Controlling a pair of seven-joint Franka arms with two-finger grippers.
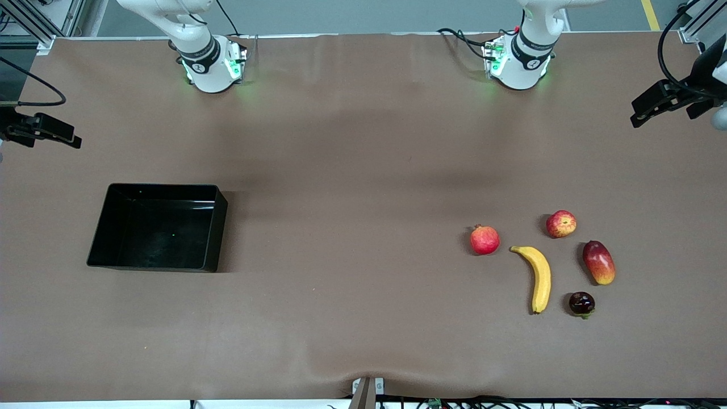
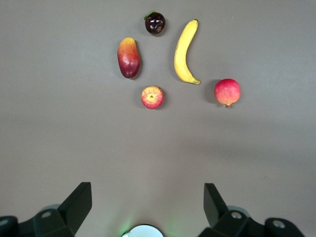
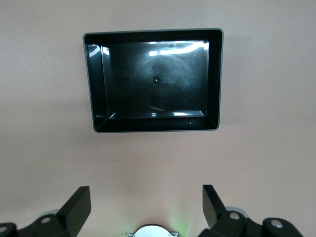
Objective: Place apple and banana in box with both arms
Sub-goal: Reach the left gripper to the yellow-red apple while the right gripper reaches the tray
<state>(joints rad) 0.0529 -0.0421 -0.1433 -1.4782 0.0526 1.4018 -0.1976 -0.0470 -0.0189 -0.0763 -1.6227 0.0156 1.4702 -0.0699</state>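
light: even, overhead | shadows: soft | glare: box (image 3: 153, 79) floor | focus: sharp

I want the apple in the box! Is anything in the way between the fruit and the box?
Nothing visible. Only bare table lies between the apple, the banana and the empty box. The pomegranate sits beside them toward the box, but an arm can lift over it. Both the left gripper and the right gripper are open, up high.

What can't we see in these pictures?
- Front view: both arms' upper parts, cut off by the top edge, and parts of the grippers, cut off by the side edges.
- Left wrist view: left gripper cut off by the bottom edge.
- Right wrist view: right gripper likewise; the fruits lie outside it, only the box shows.
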